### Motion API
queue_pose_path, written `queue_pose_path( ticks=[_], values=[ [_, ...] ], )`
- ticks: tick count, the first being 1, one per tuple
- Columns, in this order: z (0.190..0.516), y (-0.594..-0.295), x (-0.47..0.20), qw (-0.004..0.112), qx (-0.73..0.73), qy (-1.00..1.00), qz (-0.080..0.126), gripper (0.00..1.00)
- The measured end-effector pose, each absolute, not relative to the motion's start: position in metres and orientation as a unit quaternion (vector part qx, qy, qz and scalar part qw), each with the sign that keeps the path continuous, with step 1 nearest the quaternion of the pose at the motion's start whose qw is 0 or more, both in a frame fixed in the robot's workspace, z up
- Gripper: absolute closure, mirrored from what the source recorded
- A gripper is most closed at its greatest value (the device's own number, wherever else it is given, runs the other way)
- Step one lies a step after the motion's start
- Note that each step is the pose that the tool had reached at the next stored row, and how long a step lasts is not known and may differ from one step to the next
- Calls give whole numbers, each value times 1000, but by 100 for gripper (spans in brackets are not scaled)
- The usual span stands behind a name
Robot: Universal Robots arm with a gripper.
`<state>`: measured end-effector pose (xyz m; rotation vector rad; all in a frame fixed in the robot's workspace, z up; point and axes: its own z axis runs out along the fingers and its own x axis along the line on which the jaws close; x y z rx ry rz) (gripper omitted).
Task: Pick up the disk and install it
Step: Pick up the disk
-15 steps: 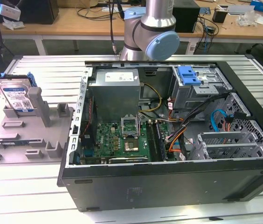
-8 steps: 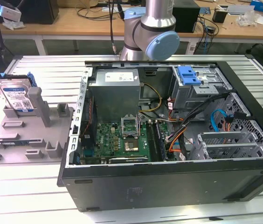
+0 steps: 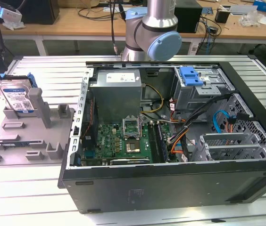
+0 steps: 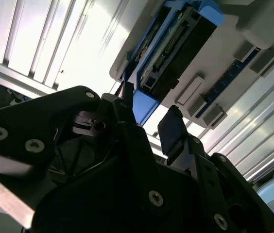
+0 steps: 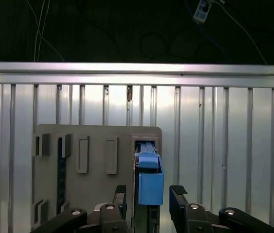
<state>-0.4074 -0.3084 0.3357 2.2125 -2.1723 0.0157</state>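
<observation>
Gripper [image 5: 149, 194] poised over the disk [image 5: 150, 170], jaws spread, nothing gripped.
Disk stands on edge in grey fixture [image 5: 93, 160], its blue frame end between the jaws, gaps either side, one gap tighter. Risk, as judged: uneven closing shoves the disk against the fixture posts, or fingers [image 5: 178, 193] bite only plastic frame and it slips on lifting. Arm [image 3: 152, 28] points wrist straight down over the fixture, fingers flanking the disk's thin edge.
</observation>
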Motion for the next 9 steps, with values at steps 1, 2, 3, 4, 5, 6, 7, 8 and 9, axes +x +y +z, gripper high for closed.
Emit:
queue_pose_path(
  ticks=[1, 2, 3, 4, 5, 6, 7, 8, 9],
  values=[
    [334, -308, -407, 20, 713, -701, 5, 52],
    [333, -308, -407, 20, 712, -702, 5, 52],
    [332, -308, -407, 21, 712, -702, 5, 52],
    [331, -308, -407, 21, 712, -702, 5, 52],
    [331, -308, -407, 21, 712, -702, 5, 52],
    [330, -308, -407, 21, 712, -702, 5, 52],
    [330, -308, -407, 21, 712, -702, 5, 52],
    [329, -308, -407, 21, 712, -702, 5, 52],
    [328, -308, -407, 21, 711, -702, 5, 52]
  ],
)
